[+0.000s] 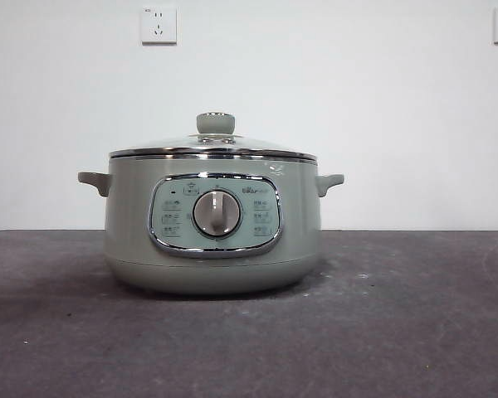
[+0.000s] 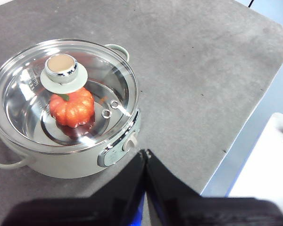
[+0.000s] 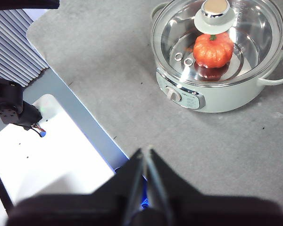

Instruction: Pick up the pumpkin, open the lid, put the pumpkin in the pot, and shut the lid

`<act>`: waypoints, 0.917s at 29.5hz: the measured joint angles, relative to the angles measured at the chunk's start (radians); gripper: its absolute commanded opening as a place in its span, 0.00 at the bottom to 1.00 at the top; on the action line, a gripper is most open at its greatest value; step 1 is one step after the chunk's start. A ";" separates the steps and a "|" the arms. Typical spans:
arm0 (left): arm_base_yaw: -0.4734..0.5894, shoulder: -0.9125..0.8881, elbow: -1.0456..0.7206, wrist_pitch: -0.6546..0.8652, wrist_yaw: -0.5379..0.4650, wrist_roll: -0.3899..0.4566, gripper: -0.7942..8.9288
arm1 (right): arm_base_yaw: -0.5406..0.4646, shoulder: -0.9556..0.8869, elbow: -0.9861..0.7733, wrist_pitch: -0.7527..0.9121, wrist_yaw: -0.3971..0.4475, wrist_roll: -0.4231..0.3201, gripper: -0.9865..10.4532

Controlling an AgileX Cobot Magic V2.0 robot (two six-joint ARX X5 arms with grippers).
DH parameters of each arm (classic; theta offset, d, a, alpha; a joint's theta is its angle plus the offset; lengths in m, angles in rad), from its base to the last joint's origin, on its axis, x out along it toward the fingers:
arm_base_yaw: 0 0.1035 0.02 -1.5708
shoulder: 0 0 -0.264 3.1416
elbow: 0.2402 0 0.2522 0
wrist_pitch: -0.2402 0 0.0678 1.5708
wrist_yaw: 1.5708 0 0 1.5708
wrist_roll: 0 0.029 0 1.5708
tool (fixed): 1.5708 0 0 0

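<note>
We see the pot (image 1: 212, 228) sitting on the grey table (image 1: 415, 323), well ahead of both of our grippers and apart from them; it looks heavy and rigid, and its two small side handles would be the only sensible holds. The lid (image 2: 61, 94) rests seated on its rim, glass and so breakable and slick, so we judge the green knob (image 2: 61, 69) the place to pinch it. Through the glass the pumpkin (image 3: 213, 49) lies on the pot's floor, beneath that knob; we judge it light, hard and glossy, best gripped across its ribbed body. Our left gripper (image 2: 145, 153) and right gripper (image 3: 145, 151) both have their jaws pressed together and carry nothing.
</note>
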 measured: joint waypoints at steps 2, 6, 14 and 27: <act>0.000 0.000 0.000 0.000 0.000 0.000 0.08 | 0.000 -0.003 0.000 0.000 0.000 0.002 0.09; 0.000 0.000 0.000 0.000 0.000 0.000 0.08 | 0.000 -0.010 0.000 0.000 0.000 0.002 0.09; 0.000 0.000 0.000 0.005 0.000 0.000 0.08 | 0.000 -0.014 0.000 0.000 0.000 0.002 0.09; 0.221 -0.132 -0.030 0.307 -0.112 0.035 0.08 | 0.000 -0.016 0.000 0.000 0.000 0.002 0.09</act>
